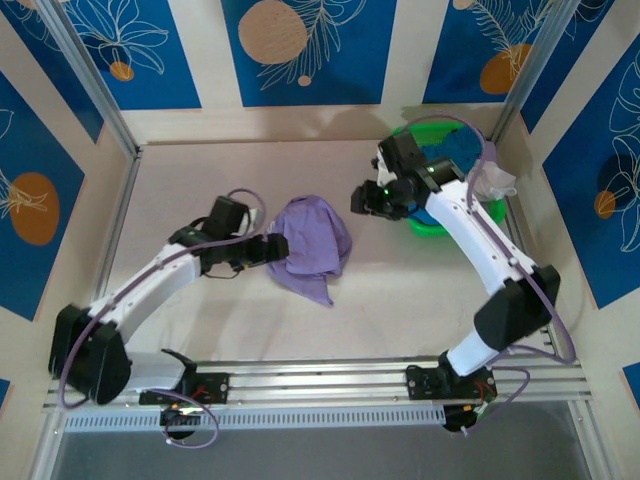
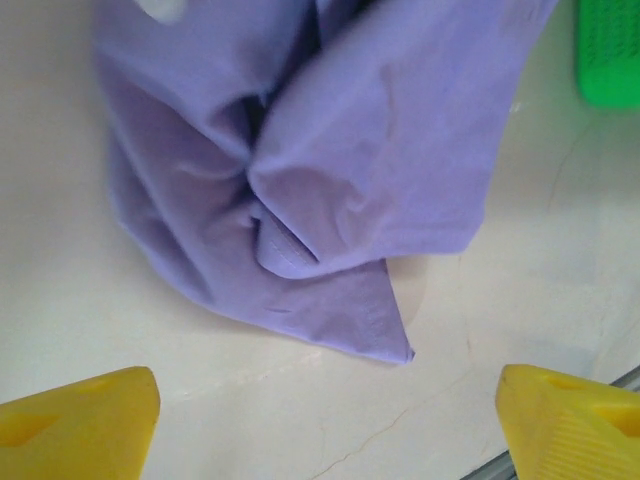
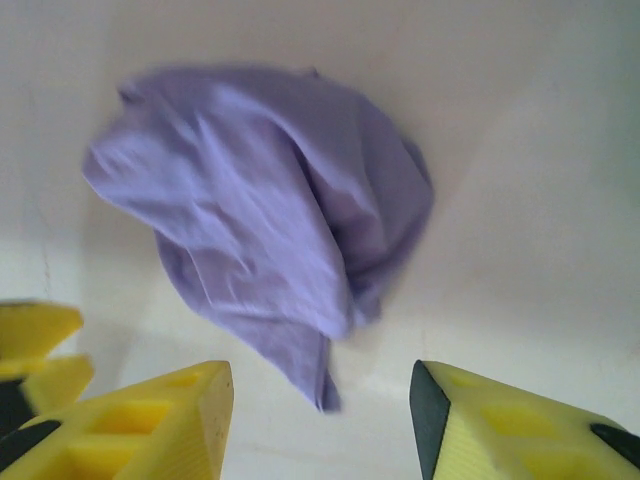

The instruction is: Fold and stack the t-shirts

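Observation:
A lavender-purple t-shirt (image 1: 312, 245) lies crumpled in a heap mid-table, one pointed corner (image 2: 395, 345) toward the near edge. My left gripper (image 1: 275, 250) hovers at the heap's left edge; in the left wrist view it (image 2: 325, 430) is open, its yellow fingers (image 2: 80, 420) wide apart over bare table just short of that corner. My right gripper (image 1: 365, 200) hovers off the heap's far right. From the right wrist camera it (image 3: 320, 420) is open and empty, the t-shirt (image 3: 270, 200) beyond its fingertips. A teal-blue t-shirt (image 1: 455, 150) and a white one (image 1: 497, 180) lie in the basket.
The green plastic basket (image 1: 432, 224) stands at the far right, partly under the right arm; its edge (image 2: 610, 50) appears in the left wrist view. Walls close in the table on three sides. A metal rail (image 1: 320, 380) runs along the near edge.

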